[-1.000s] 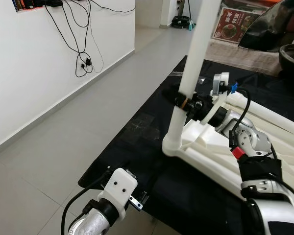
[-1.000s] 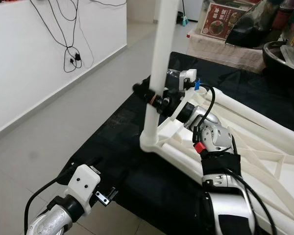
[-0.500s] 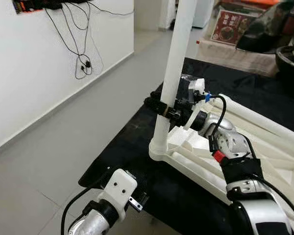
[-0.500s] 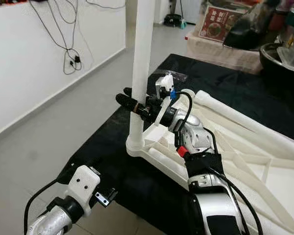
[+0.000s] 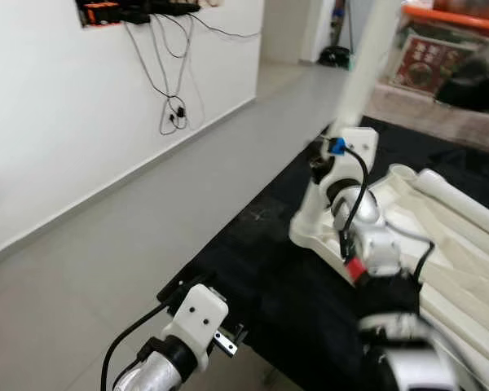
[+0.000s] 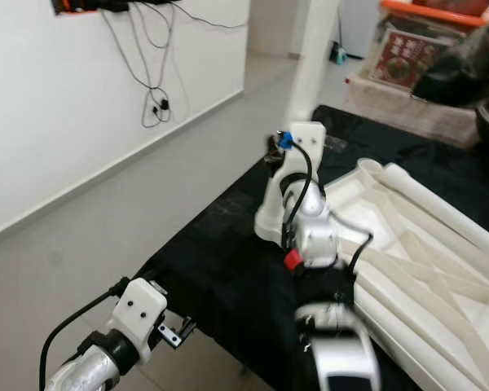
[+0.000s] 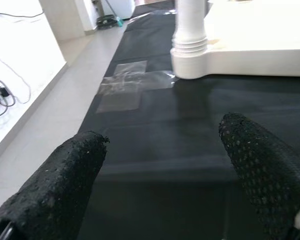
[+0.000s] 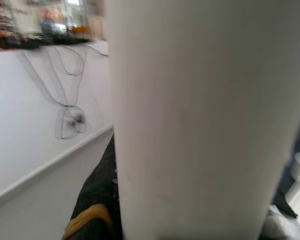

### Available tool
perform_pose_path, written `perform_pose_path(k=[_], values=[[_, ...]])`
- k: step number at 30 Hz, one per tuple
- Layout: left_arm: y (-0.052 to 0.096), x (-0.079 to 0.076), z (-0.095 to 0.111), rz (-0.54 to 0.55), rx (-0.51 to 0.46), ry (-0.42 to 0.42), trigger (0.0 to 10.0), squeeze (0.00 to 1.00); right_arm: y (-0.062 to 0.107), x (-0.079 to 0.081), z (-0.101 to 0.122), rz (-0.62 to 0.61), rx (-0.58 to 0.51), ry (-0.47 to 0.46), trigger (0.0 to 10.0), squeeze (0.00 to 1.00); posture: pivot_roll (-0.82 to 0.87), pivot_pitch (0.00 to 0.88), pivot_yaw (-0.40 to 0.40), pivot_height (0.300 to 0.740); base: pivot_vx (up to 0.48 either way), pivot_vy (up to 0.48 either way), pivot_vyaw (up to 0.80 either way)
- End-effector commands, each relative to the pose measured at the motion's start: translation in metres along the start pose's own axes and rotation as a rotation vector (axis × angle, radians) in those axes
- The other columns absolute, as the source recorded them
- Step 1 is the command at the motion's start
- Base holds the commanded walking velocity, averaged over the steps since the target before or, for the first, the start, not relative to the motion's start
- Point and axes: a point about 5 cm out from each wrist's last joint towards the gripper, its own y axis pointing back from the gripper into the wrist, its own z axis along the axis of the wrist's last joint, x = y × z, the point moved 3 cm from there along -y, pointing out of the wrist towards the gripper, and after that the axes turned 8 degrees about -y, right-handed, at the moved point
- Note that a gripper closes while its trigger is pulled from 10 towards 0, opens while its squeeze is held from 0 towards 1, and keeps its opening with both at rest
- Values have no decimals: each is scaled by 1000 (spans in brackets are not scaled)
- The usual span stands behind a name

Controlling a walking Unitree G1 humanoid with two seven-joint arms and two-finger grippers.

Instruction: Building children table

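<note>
The white children's table (image 6: 407,236) lies upside down on a black mat (image 5: 261,261). One white table leg (image 6: 306,73) stands upright in the table's near left corner socket (image 7: 190,47). My right gripper (image 6: 275,153) is shut on this leg a little above the socket; in the right wrist view the leg (image 8: 205,120) sits right against the camera with a black finger (image 8: 97,192) beside it. My left gripper (image 7: 162,137) hangs open low over the mat's near edge, well short of the leg, with nothing between its fingers.
A white wall with a power strip and dangling cables (image 5: 175,106) runs along the left, above grey floor tiles (image 5: 130,220). Boxes and dark bundles (image 6: 403,69) stand behind the mat. More white table parts (image 5: 456,204) lie on the upturned tabletop.
The whole picture has shifted, so the head camera moved. My right wrist has moved a little lower on my side of the leg, still holding it. The left arm stays low.
</note>
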Motion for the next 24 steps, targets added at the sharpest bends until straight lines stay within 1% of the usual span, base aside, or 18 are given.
perform_pose_path(k=[1,2,3,4,5,7,8,9,10,11,13,14,15,17,18,19,21,24], values=[[0,-3,-2,-8,6,-1,10000,0,12,-41,-33,-220,112,47,0,0,120,60,-55,740,0,0,0],[0,-3,-2,-8,6,-1,10000,0,13,-35,-32,-214,96,30,3137,0,123,58,-52,740,0,0,0],[0,-3,-2,-8,6,-1,10000,0,13,-35,-32,-214,96,30,3137,0,123,58,-52,740,0,0,0],[0,-3,-2,-6,6,-1,10000,0,10,-27,-31,-165,79,-13,10000,0,119,54,-55,740,0,0,0],[0,-3,-2,-5,6,-1,10000,0,7,-16,-24,-96,34,-40,10000,27,120,53,-55,740,0,0,0],[0,-3,-3,-4,7,0,10000,0,5,-10,-19,-51,2,-54,10000,27,120,53,-55,740,0,0,0],[0,-3,-3,-5,6,0,10000,0,2,0,-13,30,-29,-98,10000,1000,119,51,-55,740,0,0,0],[0,-3,-3,-5,6,0,10000,0,0,13,-8,155,-39,-149,10000,792,120,48,-55,740,0,0,0],[0,-3,-3,-5,6,0,10000,0,0,13,-8,155,-39,-149,10000,792,120,48,-55,740,0,0,0],[0,-3,-3,-6,6,0,10000,0,0,24,-3,273,-31,-209,10000,0,120,48,-55,740,0,0,0],[0,-3,-3,-6,6,0,10000,0,0,24,-3,273,-31,-209,10000,0,120,48,-55,740,0,0,0],[0,-3,-3,-6,6,0,10000,0,1,34,0,414,-5,-275,10000,0,121,43,-52,740,0,0,0],[0,-3,-3,-6,6,0,10000,0,1,34,0,414,-5,-275,10000,0,121,43,-52,740,0,0,0],[0,-3,-3,-8,6,0,10000,0,24,49,4,896,137,-351,10000,0,122,50,-58,740,0,0,0],[0,-3,-3,-8,6,0,10000,0,24,49,4,896,137,-351,10000,0,122,50,-58,740,0,0,0],[-1,-3,-3,-8,6,0,10000,0,37,50,5,1085,196,-378,10000,0,121,52,-58,740,0,0,0],[-1,-3,-3,-8,5,-2,10000,0,57,48,3,1320,280,-361,10000,0,125,54,-62,740,0,0,0],[-1,-2,-3,-4,4,-3,10000,0,68,46,-4,1471,340,-322,10000,0,127,57,-62,740,0,0,0]])
